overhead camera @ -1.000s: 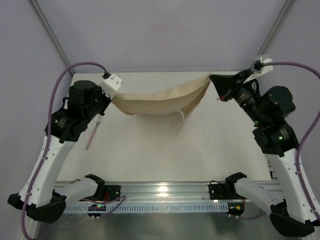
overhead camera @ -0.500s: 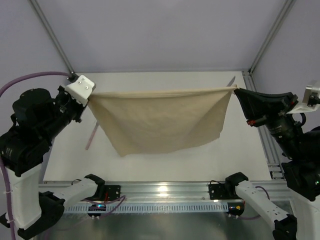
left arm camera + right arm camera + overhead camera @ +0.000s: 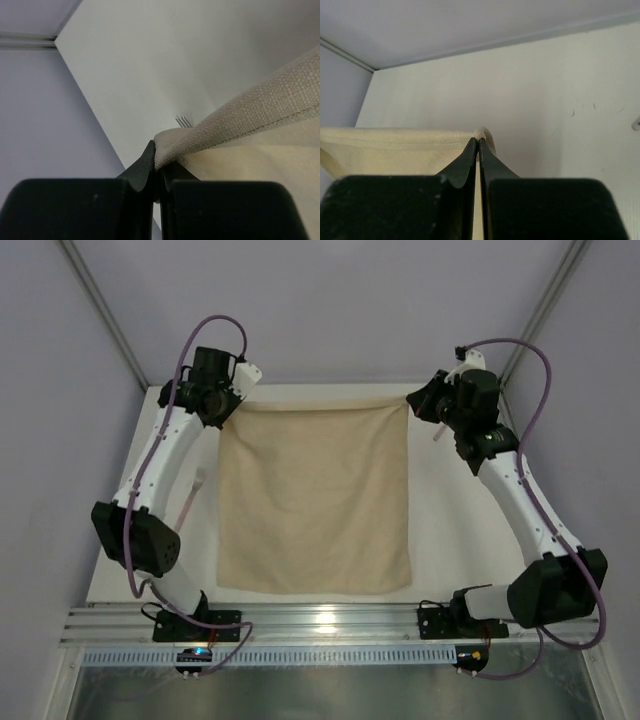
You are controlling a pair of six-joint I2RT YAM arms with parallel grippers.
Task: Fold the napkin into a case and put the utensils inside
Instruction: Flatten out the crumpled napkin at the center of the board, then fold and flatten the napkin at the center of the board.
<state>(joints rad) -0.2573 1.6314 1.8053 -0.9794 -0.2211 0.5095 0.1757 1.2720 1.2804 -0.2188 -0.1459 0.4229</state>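
Far left, beside cloth: pinkish utensil (image 3: 190, 505), probably the fork.
Left gripper (image 3: 230, 405): jaws clamped on far-left corner of napkin (image 3: 315, 495).
Napkin: far edge held up above table (image 3: 470, 540), unfolded.
Right gripper (image 3: 420, 400): jaws clamped on far-right corner.
Step, I judge: laying out. Next I release the left corner, then begin the first fold.

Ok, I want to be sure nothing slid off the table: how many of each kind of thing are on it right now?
napkin: 1
utensils: 2, one on each side of the cloth; the one on the right is only partly in view
Total: 3
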